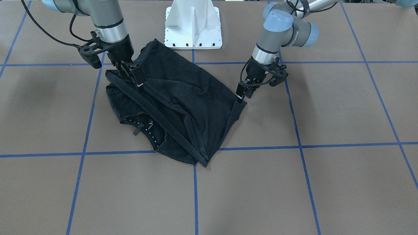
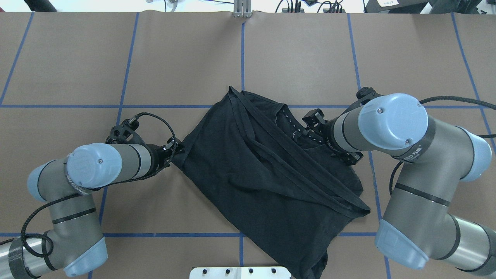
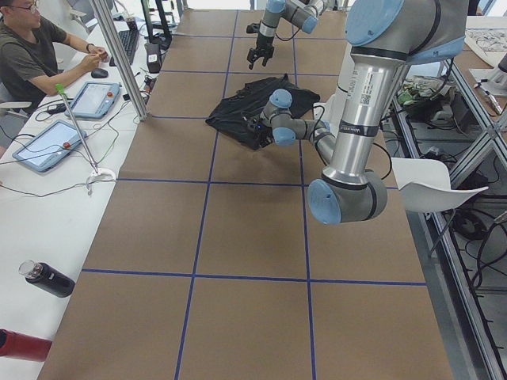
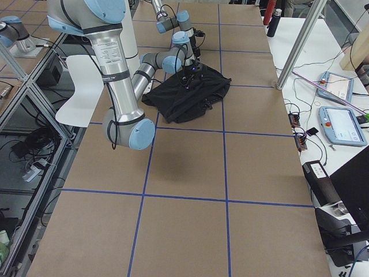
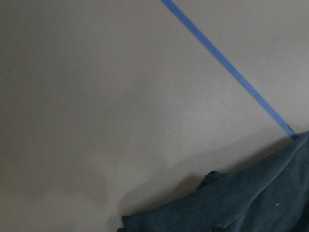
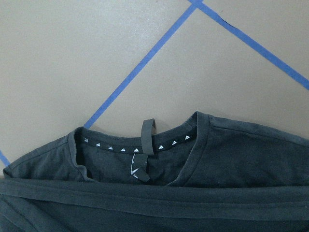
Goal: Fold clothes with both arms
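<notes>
Open jaws of my left gripper (image 1: 242, 95) and right gripper (image 1: 138, 79) hung over opposite edges of the rumpled black fabric T-shirt (image 1: 199, 101), which lay stretched between them just in front of the white pedestal base (image 1: 193, 26).

The T-shirt (image 2: 263, 162) lies bunched on the bench (image 2: 77, 58), just before the pedestal base (image 1: 193, 29), collar (image 6: 106, 145) on the far side; left pincer (image 1: 241, 95) hangs open over one corner, right pincer (image 1: 137, 78) over the collar.

A person (image 3: 36, 51) sits at a white bench (image 3: 32, 214) with 2 tablets (image 3: 49, 145), beside the blue-gridded brown table (image 3: 245, 229).
</notes>
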You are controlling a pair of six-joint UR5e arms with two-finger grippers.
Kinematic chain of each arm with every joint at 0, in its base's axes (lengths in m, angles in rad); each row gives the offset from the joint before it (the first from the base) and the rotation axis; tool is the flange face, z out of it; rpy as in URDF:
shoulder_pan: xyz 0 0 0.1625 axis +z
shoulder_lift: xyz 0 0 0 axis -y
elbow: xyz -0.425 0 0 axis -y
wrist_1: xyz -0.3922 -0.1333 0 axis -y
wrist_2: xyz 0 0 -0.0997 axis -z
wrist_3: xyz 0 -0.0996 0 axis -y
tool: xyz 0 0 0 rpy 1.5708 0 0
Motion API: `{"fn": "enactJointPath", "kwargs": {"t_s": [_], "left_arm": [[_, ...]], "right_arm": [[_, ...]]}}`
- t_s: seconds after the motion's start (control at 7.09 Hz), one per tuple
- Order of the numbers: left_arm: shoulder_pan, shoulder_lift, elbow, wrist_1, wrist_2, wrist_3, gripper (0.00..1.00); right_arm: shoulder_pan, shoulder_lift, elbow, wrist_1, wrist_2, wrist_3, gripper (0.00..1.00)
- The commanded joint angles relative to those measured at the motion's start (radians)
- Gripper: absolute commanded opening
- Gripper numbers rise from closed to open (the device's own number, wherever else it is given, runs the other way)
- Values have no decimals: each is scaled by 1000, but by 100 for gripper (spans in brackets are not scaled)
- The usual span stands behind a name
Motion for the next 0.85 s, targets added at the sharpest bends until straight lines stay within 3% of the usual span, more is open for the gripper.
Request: {"fn": "enactJointPath", "kwargs": {"t_s": [0.0, 0.71], "left_arm": [[8, -16, 25, -1, 3, 0, 65], [8, -26, 68, -8, 3, 11, 63]], "right_arm": [[7, 1, -22, 13, 6, -10, 100], [7, -4, -51, 17, 6, -13, 100]]}}
